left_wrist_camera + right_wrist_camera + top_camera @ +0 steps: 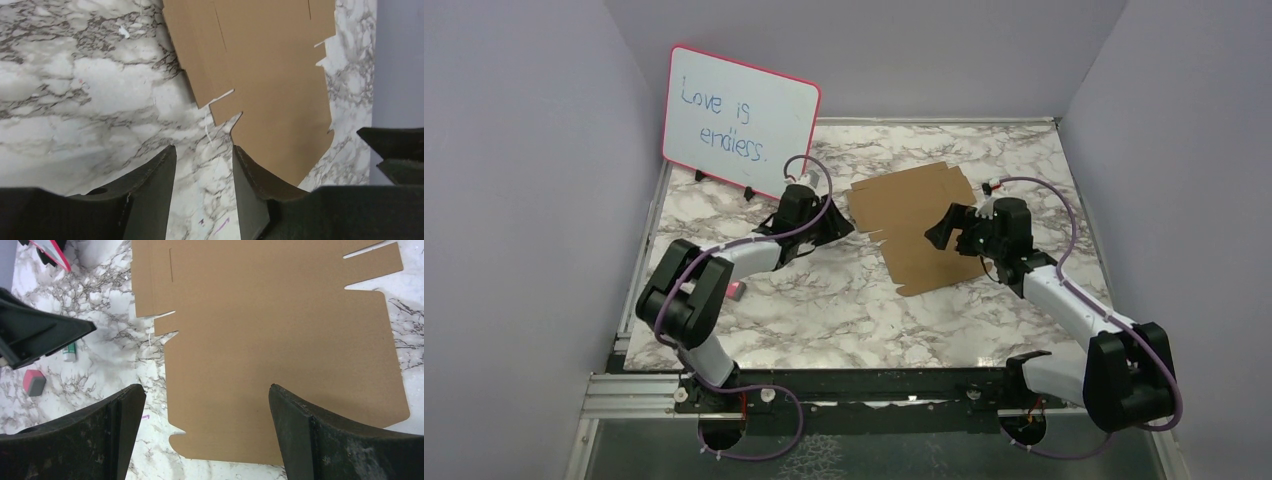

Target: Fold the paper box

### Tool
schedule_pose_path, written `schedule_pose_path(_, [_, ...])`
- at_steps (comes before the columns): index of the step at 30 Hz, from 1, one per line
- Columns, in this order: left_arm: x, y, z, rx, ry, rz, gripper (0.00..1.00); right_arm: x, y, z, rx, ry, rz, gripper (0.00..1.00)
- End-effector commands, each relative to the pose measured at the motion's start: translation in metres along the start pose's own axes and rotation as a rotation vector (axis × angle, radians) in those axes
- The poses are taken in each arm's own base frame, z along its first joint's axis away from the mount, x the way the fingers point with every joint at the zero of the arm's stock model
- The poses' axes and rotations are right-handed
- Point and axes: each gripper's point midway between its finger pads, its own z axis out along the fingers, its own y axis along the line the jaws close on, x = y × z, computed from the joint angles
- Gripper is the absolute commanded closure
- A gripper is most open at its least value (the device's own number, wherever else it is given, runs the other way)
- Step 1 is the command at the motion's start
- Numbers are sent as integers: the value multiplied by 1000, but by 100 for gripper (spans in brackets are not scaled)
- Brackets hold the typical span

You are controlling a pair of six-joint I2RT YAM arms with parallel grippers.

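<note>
On the counter (824,310): paper box (919,225), a flat unfolded sheet, lies between both arms.
Long axis: roughly far to near, skewed toward the right arm.
Left pincer (202,150): partly spread, empty, just beside the notched left edge.
Right pincer (207,390): spread wide, empty, over the sheet's right part; likely the nearer arm.

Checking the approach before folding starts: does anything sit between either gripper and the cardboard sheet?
Nothing visible does. The paper box lies flat on the marble table; the left gripper is open at its left edge, the right gripper open directly above it.
</note>
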Motion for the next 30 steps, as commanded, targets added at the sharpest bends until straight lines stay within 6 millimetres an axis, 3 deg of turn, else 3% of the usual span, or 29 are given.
schedule_pose_path(1, [-27,-17,29,31,-102,-114,53,-16,10,-6,-40,-62,0,0])
schedule_pose_path(8, [-23,4,63,-42,-112,-181,53,-7,22,-11,-117,-70,46,0])
schedule_pose_path(18, [-6,3,90,-14,-53,-219,58,-6,23,-11,-128,-74,61,0])
schedule_pose_path(22, [-1,5,94,-9,-35,-221,70,-4,22,-11,-125,-71,62,0])
schedule_pose_path(26, [1,8,85,-16,-36,-197,99,-5,21,-13,-116,-71,53,0])
schedule_pose_path(30, [7,6,69,6,-14,-157,100,-7,22,-16,-112,-75,39,0])
